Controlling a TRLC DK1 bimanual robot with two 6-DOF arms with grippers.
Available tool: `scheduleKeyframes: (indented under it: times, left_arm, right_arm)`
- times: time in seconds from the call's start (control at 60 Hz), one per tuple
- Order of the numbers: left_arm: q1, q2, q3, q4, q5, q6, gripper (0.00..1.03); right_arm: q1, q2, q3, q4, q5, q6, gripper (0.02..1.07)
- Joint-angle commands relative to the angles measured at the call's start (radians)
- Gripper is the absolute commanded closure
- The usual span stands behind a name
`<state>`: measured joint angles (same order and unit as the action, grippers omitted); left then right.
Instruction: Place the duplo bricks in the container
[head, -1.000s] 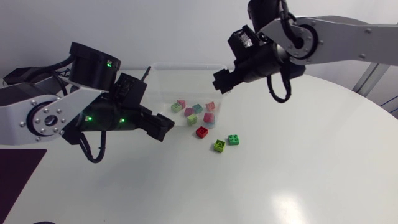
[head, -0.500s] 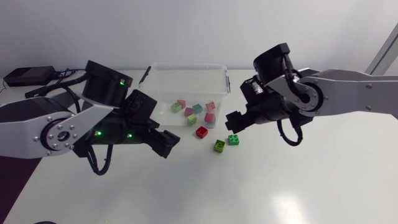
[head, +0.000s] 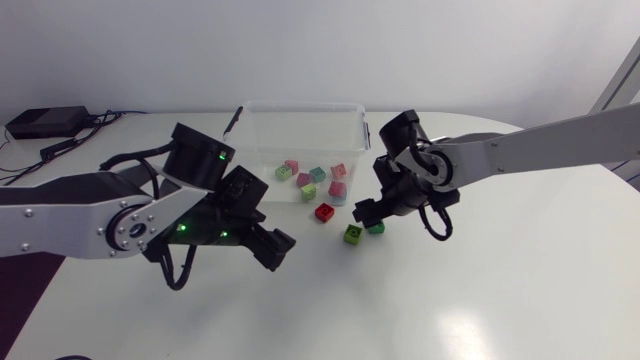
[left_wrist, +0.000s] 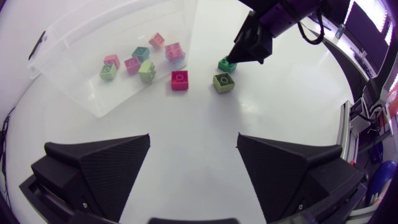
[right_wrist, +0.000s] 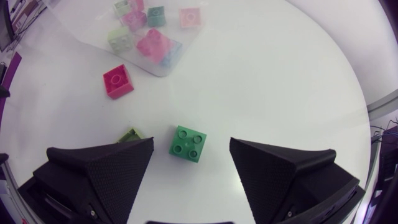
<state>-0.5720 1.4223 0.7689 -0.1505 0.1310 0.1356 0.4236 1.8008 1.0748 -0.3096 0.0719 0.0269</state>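
The task is partly complete. The container (head: 300, 104) stands at the far centre of the tabletop (head: 480, 280), and several bricks (head: 317, 174) already lie inside it, grouped toward its near right corner. Three lie outside on the tabletop, just near of that corner: a red brick (head: 324, 212) closest to the container wall, an olive brick (head: 352, 234) nearer and to the right, and a green brick (head: 375, 227) just right of the olive one. These three are left to transfer. The right claw (right_wrist: 191, 149) is open and hangs directly above the green brick. In the right wrist view the brick sits between the two fingers, apart from both, so no grip is made. The judged step in hand is pickup of the green brick, which calls for lowering and closing. The left claw (left_wrist: 193, 140) is also open and holds nothing. It is positioned to the near left of the loose bricks, well apart from them. No brand, label or writing is legible on the bricks or the container.
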Motion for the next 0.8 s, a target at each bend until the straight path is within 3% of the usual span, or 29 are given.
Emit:
scheduleKeyframes:
  times: [0.0,0.617,0.783]
  left_arm:
    - [-0.012,0.03,0.001,0.011,0.009,0.016,0.06]
    - [-0.057,0.259,0.21,-0.026,0.009,-0.074,0.06]
    - [-0.081,0.316,0.254,-0.037,0.007,-0.099,0.06]
  right_arm:
    - [-0.006,0.052,0.043,-0.008,-0.006,0.036,0.19]
    - [-0.017,0.206,0.145,-0.092,-0.023,0.076,0.44]
    - [-0.028,0.201,0.136,-0.103,-0.029,0.082,0.79]
